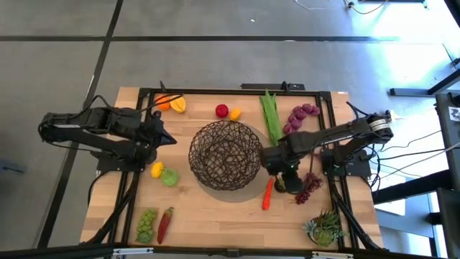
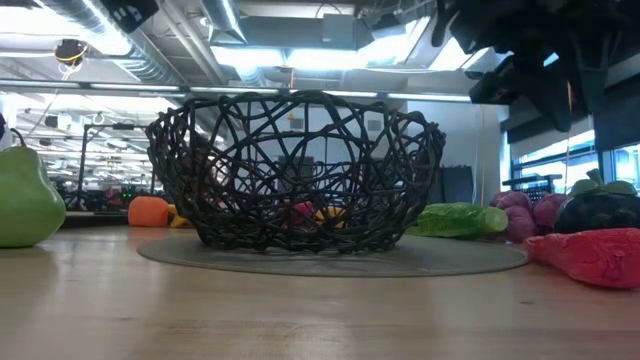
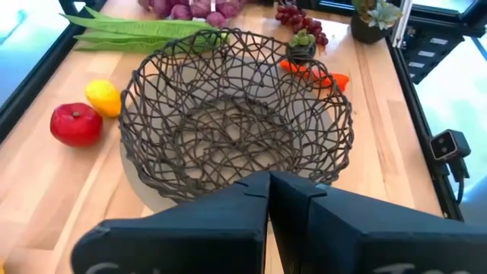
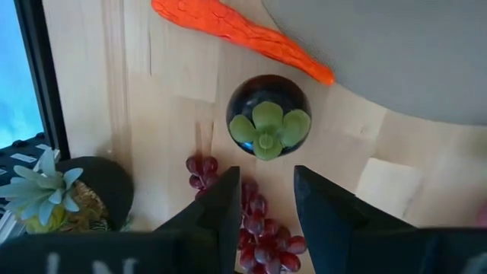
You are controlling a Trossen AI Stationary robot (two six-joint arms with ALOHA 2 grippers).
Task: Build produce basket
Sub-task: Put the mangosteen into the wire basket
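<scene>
Pale wood tabletop [image 1: 215, 216] lies under both my arms. My right claw [image 4: 262, 199] hangs above it with its fingers set apart and nothing between them, over a dark round fruit with a green leafy cap [image 4: 268, 116]; red grapes [image 4: 259, 228] lie just beside that fruit, under my fingers, and the carrot [image 4: 240, 38] lies beyond it with its tip at the grey mat [image 4: 396, 53]. My right wrist view shows this fruit from above; the high view partly hides it under my arm. My left claw [image 3: 268, 186] hovers at the opposite side of the basket [image 1: 226, 155], fingers pressed together and empty. My left wrist view looks into the wire bowl, where no produce lies, and shows a red apple [image 3: 76, 124] and a lemon [image 3: 103, 97] touching beside it. From above, green grapes [image 1: 146, 224] and a red chilli [image 1: 164, 224] sit near the front edge, and a succulent plant [image 1: 325, 229] stands at the right front corner.
</scene>
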